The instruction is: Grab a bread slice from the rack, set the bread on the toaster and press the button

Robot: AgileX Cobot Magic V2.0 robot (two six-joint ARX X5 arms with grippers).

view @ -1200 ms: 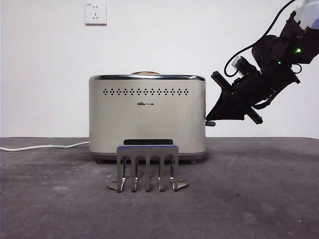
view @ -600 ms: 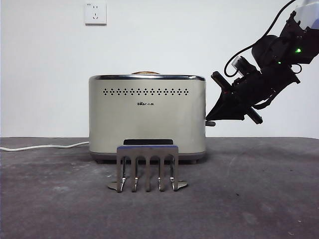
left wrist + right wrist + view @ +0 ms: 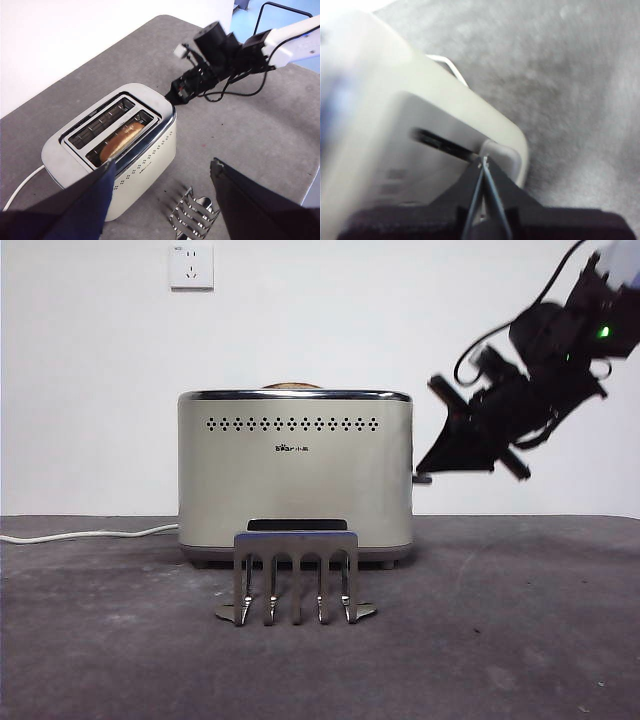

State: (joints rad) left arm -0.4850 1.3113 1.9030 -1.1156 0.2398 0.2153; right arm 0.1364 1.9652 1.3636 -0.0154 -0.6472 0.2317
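Observation:
The cream toaster (image 3: 295, 475) stands mid-table. The slice of bread (image 3: 121, 140) sits deep in one slot; only its brown top (image 3: 291, 386) shows over the chrome rim. The steel rack (image 3: 296, 575) stands empty in front of the toaster and also shows in the left wrist view (image 3: 192, 217). My right gripper (image 3: 424, 470) is shut, its tip at the small dark button (image 3: 422, 479) on the toaster's right end wall. The blurred right wrist view shows the closed jaws (image 3: 482, 162) at the knob (image 3: 493, 149). My left gripper (image 3: 163, 164) is open and empty, high above the toaster.
A white cord (image 3: 85, 534) runs left from the toaster across the grey table (image 3: 500, 640). A wall socket (image 3: 191, 266) is on the white wall behind. The right arm (image 3: 235, 47) reaches in over the table's right side.
My right gripper has lifted slightly up and to the right, blurred by motion. The button beside its tip now sits a little higher. Toaster, bread and rack have not moved.

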